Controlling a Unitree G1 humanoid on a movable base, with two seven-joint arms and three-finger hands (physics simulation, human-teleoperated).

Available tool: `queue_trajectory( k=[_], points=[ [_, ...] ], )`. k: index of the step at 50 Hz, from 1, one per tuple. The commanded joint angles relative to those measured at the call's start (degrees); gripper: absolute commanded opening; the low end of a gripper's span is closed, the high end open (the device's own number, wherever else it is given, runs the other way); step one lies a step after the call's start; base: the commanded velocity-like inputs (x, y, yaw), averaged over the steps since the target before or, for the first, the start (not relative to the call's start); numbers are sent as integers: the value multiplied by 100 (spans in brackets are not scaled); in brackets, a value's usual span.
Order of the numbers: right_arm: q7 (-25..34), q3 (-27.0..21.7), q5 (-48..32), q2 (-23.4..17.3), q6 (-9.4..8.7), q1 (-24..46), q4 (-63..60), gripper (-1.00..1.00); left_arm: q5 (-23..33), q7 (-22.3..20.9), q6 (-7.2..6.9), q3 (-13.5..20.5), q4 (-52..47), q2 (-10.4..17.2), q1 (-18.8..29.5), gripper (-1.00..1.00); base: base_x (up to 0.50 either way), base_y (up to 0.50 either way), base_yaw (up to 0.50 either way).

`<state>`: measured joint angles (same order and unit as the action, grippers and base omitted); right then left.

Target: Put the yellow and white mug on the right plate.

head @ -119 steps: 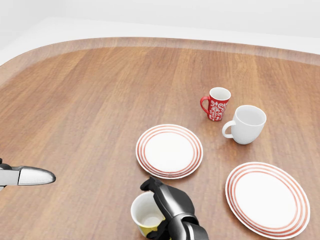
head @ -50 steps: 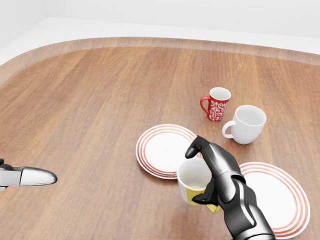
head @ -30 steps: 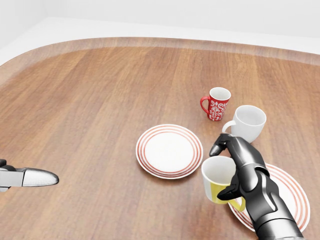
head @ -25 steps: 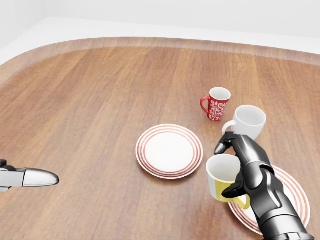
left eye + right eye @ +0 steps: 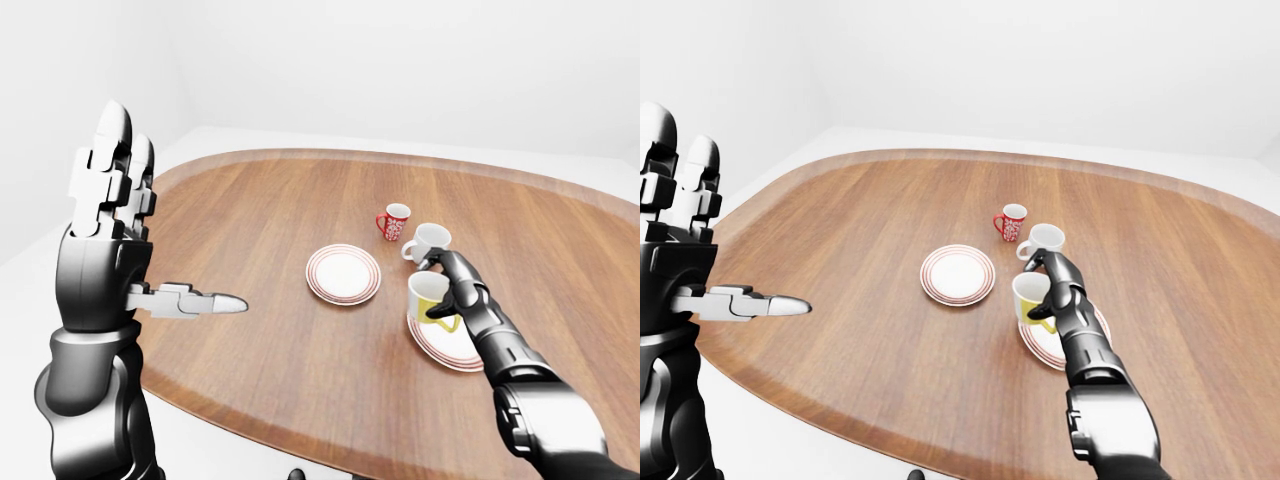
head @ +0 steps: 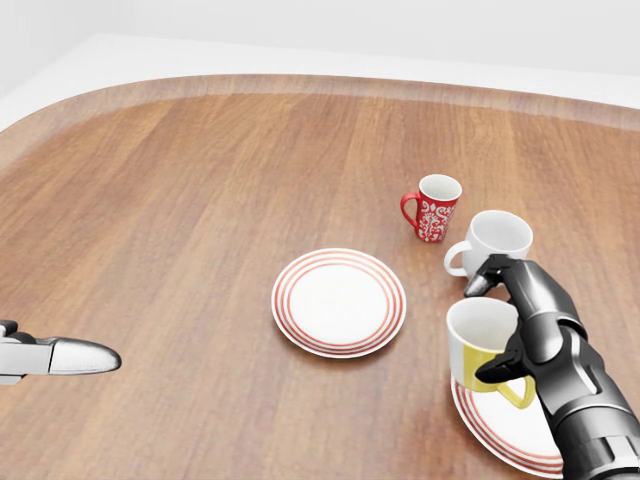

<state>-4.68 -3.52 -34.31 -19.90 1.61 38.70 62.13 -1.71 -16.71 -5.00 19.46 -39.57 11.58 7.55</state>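
Wood-grain surface point(image 6: 200, 200), rounded at its edge, carries everything in view. At the far left of the eye views the left hand point(image 5: 105, 250) is raised clear of the surface, fingers extended upward and thumb pointing out sideways; it is fully open and holds nothing. In the head view only its thumb tip shows, at the lower left edge.

Moving right, the left plate point(image 6: 339, 302), white with red rings, lies bare near the middle of the head view. Above and to its right stand a red patterned mug point(image 6: 433, 208) and, just beside it, a plain white mug point(image 6: 493, 248); both are upright and untouched.

At the right, the right hand point(image 6: 528, 318) is closed round the yellow and white mug point(image 6: 482, 346), fingers over the rim on the mug's right side and thumb by the yellow handle. The mug is upright, open end up.

Change noted: 2.4 seconds ago this mug was at the bottom of the head view, below the left plate. It has since been carried rightward and now sits over the left part of the right plate point(image 6: 500, 430), whose red-ringed rim shows beneath it. Whether the mug base already touches the plate cannot be told.

Assessment: transport is still under way, rightward. The steps after that appear to be lowering, if any gap remains, then releasing. The mug is off-centre toward the plate's left rim, so tipping if released here is a risk.
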Motion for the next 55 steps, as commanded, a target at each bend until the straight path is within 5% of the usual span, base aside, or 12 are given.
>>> queue_trajectory(
  k=[1,12,31,55],
  points=[
    [-110,-63,188,-254,168,204,402,-100,6,0,0,2,2,-1,-6,100,0,0,0],
    [-197,-111,281,-504,339,325,776,-100,30,-16,0,-12,-26,-10,-19,100,0,0,0],
    [-314,-273,555,-813,339,377,1118,-100,107,-36,0,-80,-13,-65,-86,100,0,0,0],
    [-563,-275,522,-701,339,416,1364,-100,147,-48,0,-111,45,-85,-98,100,0,0,0]
  ],
)
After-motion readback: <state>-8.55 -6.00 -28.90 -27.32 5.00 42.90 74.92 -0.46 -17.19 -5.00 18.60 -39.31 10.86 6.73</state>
